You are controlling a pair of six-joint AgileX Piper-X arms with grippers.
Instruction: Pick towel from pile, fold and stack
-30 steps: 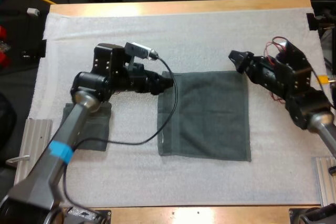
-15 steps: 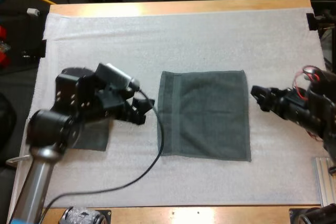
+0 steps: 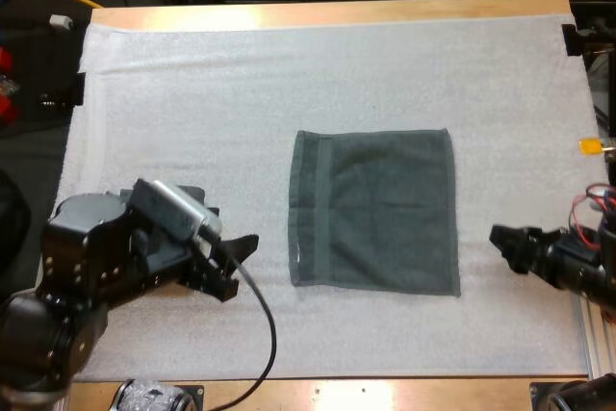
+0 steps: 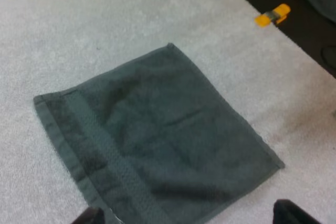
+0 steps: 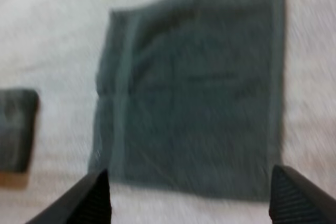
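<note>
Wooden desk (image 3: 337,12) carries one white mat (image 3: 192,93) that covers nearly all of its top, and everything else lies on that mat. Largest of the task's things is the spread towel (image 3: 375,214), dark grey-green, lying flat and square at the middle of the desk, a little toward the right edge, with a woven band running along its left side. Only a faint crease and no doubled layer shows on it, so I judge that it has been laid out and smoothed but not yet folded. Next in size is the folded towel (image 5: 16,129), a small dark block that the right wrist view shows off the banded side of the spread towel, apart from it and toward the desk's left edge; I take it for the start of the stack. The left gripper (image 3: 234,265) hangs near the desk's near left corner, just beside the spread towel's near left corner but not touching it, fingers parted and holding nothing. The right gripper (image 3: 505,247) sits by the desk's right edge, clear of the towel's right side, likewise released and empty. By my reading, picking and flattening are done for this towel, while folding it and setting it on the stack are left. Counted: one desk, one mat, two towels (one spread, one folded), two grippers.
</note>
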